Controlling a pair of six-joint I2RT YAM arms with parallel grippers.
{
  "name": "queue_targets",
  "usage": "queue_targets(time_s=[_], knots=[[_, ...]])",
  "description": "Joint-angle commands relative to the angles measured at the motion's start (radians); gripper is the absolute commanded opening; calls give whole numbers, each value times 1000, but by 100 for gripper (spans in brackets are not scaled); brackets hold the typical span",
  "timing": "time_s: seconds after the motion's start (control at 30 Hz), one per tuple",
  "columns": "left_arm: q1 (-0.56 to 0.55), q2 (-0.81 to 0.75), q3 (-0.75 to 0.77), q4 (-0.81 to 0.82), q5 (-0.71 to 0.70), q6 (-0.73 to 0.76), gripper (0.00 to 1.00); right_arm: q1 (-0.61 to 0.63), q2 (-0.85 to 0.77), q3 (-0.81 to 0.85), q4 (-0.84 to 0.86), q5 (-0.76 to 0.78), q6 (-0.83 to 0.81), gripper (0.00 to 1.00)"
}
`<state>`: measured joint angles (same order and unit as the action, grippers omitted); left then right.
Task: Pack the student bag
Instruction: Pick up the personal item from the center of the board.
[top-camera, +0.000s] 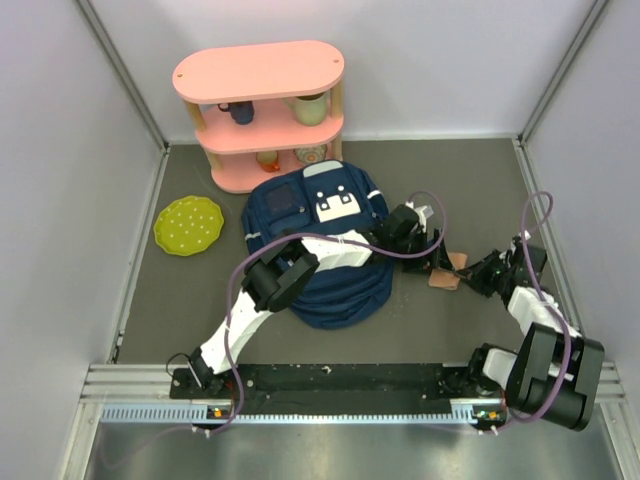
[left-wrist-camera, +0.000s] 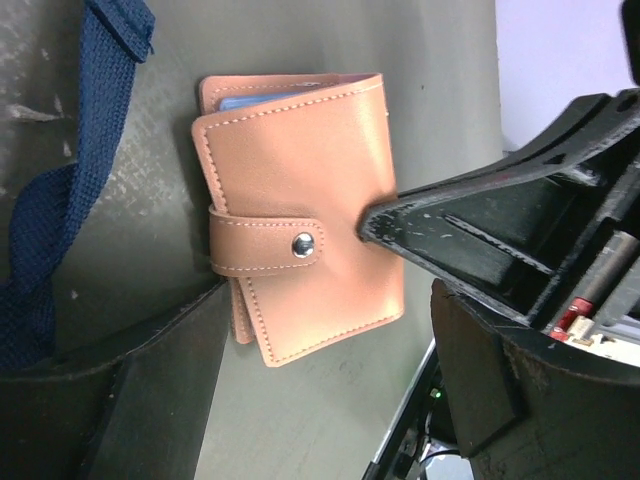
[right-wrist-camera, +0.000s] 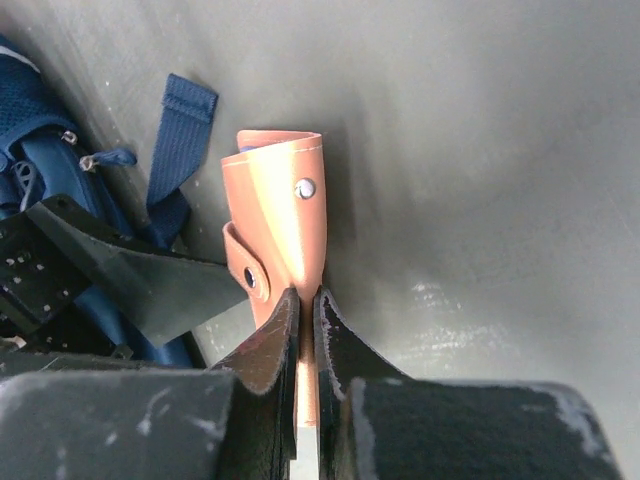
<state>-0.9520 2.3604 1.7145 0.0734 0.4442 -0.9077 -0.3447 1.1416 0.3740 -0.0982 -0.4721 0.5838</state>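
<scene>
A grey desk (top-camera: 480, 190) is enclosed by pale walls (top-camera: 450, 60). The bag (top-camera: 345, 300) is laid at its middle, crossed by the left arm (top-camera: 330, 250). Beside it a tan wallet (left-wrist-camera: 300, 210) is pinched by the right jaws; the left jaws are spread wide over it.

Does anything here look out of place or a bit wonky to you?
Only the tan wallet. It sits on the table beside the student bag, not inside it. A blue card edge pokes out of its top, and the wallet looks bowed where the right gripper pinches its edge.
</scene>
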Motion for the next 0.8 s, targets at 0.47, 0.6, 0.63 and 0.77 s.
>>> queue_targets(time_s=[0.47,0.6,0.63,0.77], knots=[[189,-697,-426,50,-81,208,99,15,-289,168,59,-408,171,0],[229,-789,-535,137,33,207,99,143,-263,190,180,-485,219,0],[234,-802,-547,147,43,202,99,173,-255,201,181,-474,212,0],[254,-840,-624,201,86,173,99,257,-240,195,300,-482,283,0]])
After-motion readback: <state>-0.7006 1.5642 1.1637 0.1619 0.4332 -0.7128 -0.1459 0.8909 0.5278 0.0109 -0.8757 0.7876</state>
